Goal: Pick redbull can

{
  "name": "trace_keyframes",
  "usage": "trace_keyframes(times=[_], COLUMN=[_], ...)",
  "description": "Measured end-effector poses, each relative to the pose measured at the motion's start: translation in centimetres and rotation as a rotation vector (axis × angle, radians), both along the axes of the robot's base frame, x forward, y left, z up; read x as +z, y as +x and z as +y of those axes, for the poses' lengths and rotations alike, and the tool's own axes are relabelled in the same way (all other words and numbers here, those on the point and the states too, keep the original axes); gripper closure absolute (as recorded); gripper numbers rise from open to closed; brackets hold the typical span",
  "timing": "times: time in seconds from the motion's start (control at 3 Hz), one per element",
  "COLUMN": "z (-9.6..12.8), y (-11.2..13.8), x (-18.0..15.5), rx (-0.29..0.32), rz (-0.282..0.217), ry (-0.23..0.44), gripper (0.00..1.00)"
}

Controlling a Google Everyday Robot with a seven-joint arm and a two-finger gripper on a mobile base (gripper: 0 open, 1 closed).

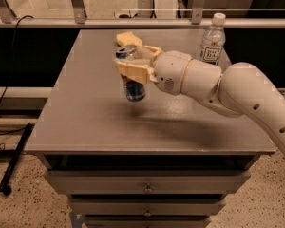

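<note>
My gripper pinches the redbull can between both fingers, over the middle of the table. The can seems clear of the tabletop, and I judge the lowering is under way. Next I need a steady descent and a gentle release, away from the bottle at the table's far right.

Gripper is over the middle of the table, tan fingers clamped around the redbull can. Blue and silver show below the fingers, but no brand wording is legible on it. Past the gripper's wrist, toward the far edge, the clear water bottle carries a white label with dark lettering, too small to make out. No text here can actually be read.
</note>
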State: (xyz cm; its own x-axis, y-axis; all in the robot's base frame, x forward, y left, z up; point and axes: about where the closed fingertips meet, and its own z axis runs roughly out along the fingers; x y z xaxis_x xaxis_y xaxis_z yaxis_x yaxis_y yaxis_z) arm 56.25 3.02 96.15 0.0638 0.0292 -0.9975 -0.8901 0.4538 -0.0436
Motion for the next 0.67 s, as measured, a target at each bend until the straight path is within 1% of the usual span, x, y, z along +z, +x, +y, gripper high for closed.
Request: trace_keyframes(times=[0.33, 0.67], z=[-0.37, -0.40], y=[-0.42, -0.88], x=[-0.52, -1.41], rx=[0.012, 0.023], rz=[-0.021, -0.030], ry=[0.001, 0.032], gripper=[1.00, 1.00])
